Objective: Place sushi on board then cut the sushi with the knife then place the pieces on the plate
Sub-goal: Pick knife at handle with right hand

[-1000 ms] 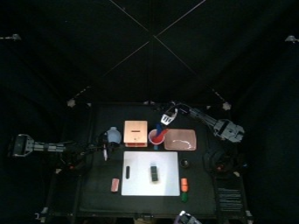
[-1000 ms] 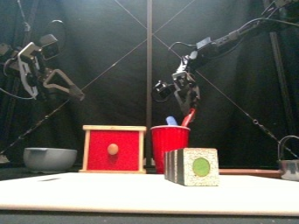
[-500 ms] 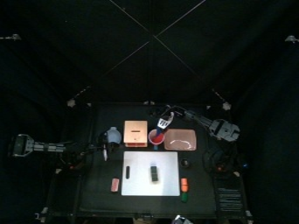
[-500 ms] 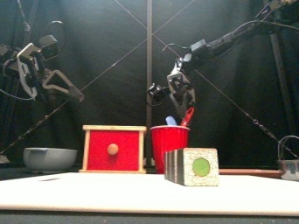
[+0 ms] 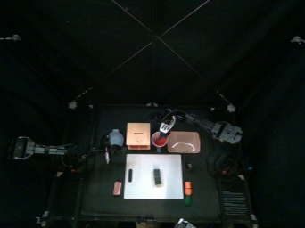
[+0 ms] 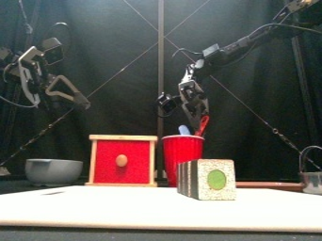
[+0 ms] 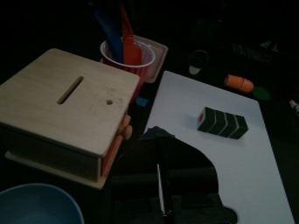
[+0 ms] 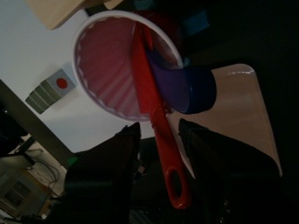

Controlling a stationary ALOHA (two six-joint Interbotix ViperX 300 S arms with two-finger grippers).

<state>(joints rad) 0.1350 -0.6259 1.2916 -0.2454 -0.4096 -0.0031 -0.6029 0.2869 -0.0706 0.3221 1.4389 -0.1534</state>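
The right pincer (image 6: 189, 102) is hanging directly over the cup (image 6: 184, 160), just above the tops of the two knives standing in it. Its jaws are standing apart, released. In the right wrist view the handle of the red knife (image 8: 149, 87) is running between them, but I cannot tell whether either jaw is touching it. The blue knife (image 8: 187, 87) is leaning in the cup just beside the red one.

The sushi (image 5: 159, 177) is lying on the board (image 5: 141, 167), in front of the cup, with its blocks together in one roll. Seen from the top, the tray (image 5: 185, 143) is lying just right of the cup and the box (image 5: 136, 135) is standing just left of it. The bowl (image 5: 116, 136) is sitting farther left, beyond the box.

The left arm is resting well to the left of the cup. Its pincer (image 6: 51, 94) is raised off the table with its jaws shut, grasping nothing.
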